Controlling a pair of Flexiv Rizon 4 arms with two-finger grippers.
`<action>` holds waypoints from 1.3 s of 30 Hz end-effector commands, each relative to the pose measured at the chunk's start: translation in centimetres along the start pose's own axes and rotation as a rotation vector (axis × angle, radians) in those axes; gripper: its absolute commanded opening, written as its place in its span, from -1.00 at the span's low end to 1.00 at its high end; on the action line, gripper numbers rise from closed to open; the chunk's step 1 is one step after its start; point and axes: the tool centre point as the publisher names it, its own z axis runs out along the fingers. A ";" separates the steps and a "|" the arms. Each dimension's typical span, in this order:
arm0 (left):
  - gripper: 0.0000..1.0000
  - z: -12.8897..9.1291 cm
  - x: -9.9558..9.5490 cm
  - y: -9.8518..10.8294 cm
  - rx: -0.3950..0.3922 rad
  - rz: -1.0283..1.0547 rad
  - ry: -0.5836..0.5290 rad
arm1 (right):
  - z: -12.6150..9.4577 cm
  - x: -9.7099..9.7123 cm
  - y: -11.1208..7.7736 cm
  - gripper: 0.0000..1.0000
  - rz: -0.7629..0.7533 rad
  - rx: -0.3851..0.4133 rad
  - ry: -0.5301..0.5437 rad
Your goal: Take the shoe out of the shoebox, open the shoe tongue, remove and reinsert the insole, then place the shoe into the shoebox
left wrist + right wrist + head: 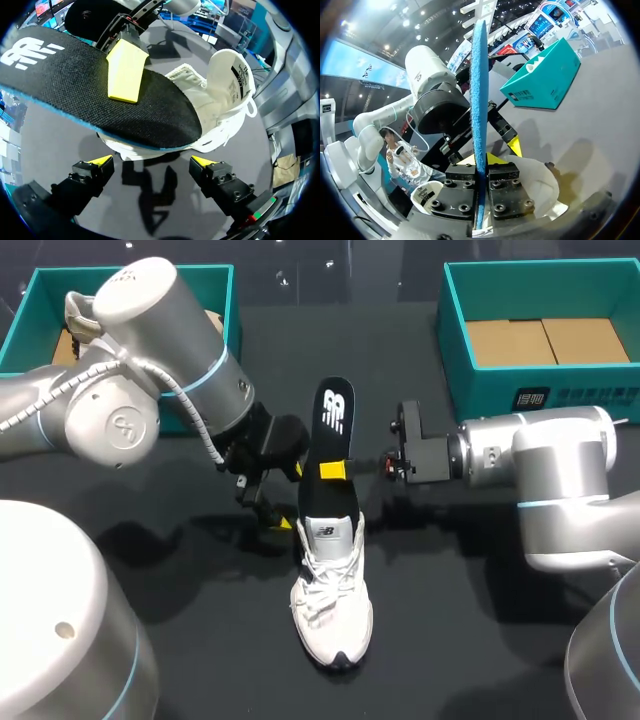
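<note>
A white shoe [332, 600] lies on the dark table, toe toward the front edge. A black insole [331, 445] with a blue underside sticks up and back from the shoe's heel opening. My right gripper [333, 471] is shut on the insole's middle, and in the right wrist view the insole's blue edge [479, 85] runs between the pads of that gripper [481, 165]. My left gripper [290, 497] is open just left of the heel. In the left wrist view, that gripper [151, 162] hangs below the insole [90, 95] and shoe [225, 95], touching neither.
A teal shoebox [540, 390] with a cardboard bottom stands at the back right. Another teal box [40, 285] sits at the back left, mostly behind my left arm. Bare dark table lies around the shoe's front and sides.
</note>
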 end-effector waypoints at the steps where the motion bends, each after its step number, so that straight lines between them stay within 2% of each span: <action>1: 1.00 0.0 0.0 0.0 -0.001 0.001 0.001 | 0.2 -0.1 -0.7 -1.00 0.014 0.009 -0.004; 23: 1.00 0.0 0.0 0.0 -0.001 0.001 0.001 | 1.1 0.5 -5.5 -1.00 0.081 0.013 -0.026; 33: 1.00 0.0 0.0 0.0 -0.001 0.001 0.001 | 1.4 0.9 -6.5 -1.00 0.103 0.029 -0.052; 39: 1.00 0.0 0.0 0.0 -0.001 0.001 0.001 | 1.3 0.9 -6.4 -1.00 0.103 0.020 -0.057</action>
